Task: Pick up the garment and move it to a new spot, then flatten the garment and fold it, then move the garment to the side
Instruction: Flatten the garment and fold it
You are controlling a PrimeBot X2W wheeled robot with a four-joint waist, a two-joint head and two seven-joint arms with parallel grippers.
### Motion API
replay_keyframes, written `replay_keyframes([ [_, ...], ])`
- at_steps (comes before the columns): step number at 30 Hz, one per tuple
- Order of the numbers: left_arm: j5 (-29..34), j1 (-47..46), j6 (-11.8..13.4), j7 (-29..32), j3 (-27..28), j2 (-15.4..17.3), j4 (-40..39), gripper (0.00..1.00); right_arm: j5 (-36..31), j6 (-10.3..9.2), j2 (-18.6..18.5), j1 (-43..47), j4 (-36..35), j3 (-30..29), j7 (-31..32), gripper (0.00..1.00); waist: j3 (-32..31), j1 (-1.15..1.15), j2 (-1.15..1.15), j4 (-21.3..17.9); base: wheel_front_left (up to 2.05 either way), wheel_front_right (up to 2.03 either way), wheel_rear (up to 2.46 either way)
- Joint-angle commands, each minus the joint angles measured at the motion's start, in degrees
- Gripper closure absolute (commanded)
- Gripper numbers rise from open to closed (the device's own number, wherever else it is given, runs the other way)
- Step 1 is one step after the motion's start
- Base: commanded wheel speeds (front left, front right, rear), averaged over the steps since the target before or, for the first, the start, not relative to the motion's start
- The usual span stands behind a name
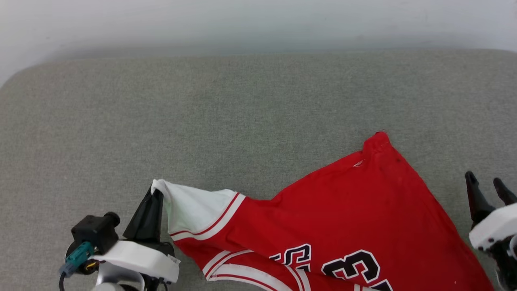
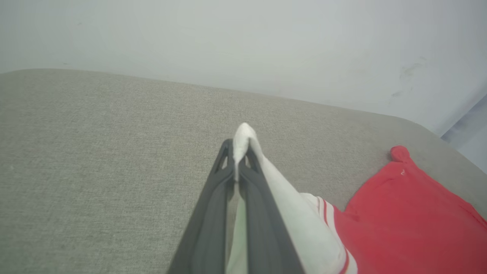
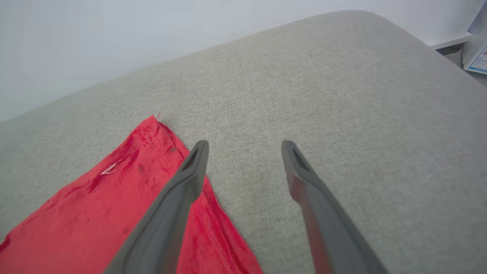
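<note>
Nearest the robot, the garment [image 1: 343,210] is spread over the lower right of the grey fabric surface [image 1: 242,101]. Its near part is cut off by the bottom edge of the head view, so the black, white-outlined numerals [image 1: 351,264] and lettering [image 1: 293,254] are seen only in part and cannot be read whole.

At the lower left, the white sleeve [image 1: 194,210] is drawn out from the red body and is gripped at its tip by the left gripper [image 1: 155,194]. The jaws are closed on the cloth. In the left wrist view the sleeve [image 2: 289,217] is seen squeezed between the dark fingers of the left gripper [image 2: 237,148], with a small fold poking out past the tips.

At the lower right, the right gripper [image 1: 484,178] is held just beside the garment's right edge, and a strip of grey is visible between them. Its jaws are spread apart and nothing is held. In the right wrist view, one finger of the right gripper [image 3: 245,144] is seen across the garment [image 3: 95,205] at its red edge and the other over bare surface. That finger does not touch the cloth.

Farther off, the red corner [image 1: 377,139] is pointed away from the robot. A small pale mark [image 1: 357,163] near it is too small to be made out. Beyond it the surface is bounded by a pale wall [image 1: 258,20].
</note>
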Motion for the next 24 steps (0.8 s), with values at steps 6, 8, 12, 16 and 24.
replay_keyframes([
  [6, 0.3, -5.2, -1.2, -1.4, -1.7, -0.6, 0.3, 1.00, 1.2, -0.02, -5.3, -11.1, 3.8, 4.4, 15.9, 0.00, 6.5, 0.00, 0.00, 3.9, 0.00, 0.00, 0.00],
  [8, 0.4, -6.7, -1.6, -1.8, -2.3, -0.7, 0.5, 1.00, 1.7, -0.02, -7.0, -14.6, 3.8, 6.4, 22.3, 0.00, 7.8, 0.00, 0.00, 4.7, 0.00, 0.00, 0.00],
  [12, 0.4, -9.6, -2.0, -2.6, -3.4, -0.9, 0.4, 1.00, 2.2, -0.02, -9.6, -19.7, 3.1, 10.5, 32.3, 0.00, 10.4, 0.00, 0.00, 6.3, 0.00, 0.00, 0.00],
  [16, 0.4, -11.8, -2.5, -3.3, -4.2, -0.9, 0.7, 1.00, 2.8, -0.02, -11.8, -23.5, 3.0, 15.1, 36.9, 0.00, 12.7, 0.00, 0.00, 7.4, 0.00, 0.00, 0.00],
  [24, -0.1, -13.6, -2.9, -4.4, -4.8, -1.0, 2.5, 1.00, 6.7, 0.00, -14.0, -24.9, 8.6, 24.5, 43.0, 0.00, 15.2, 0.00, 0.00, 8.3, 0.00, 0.00, 0.00],
])
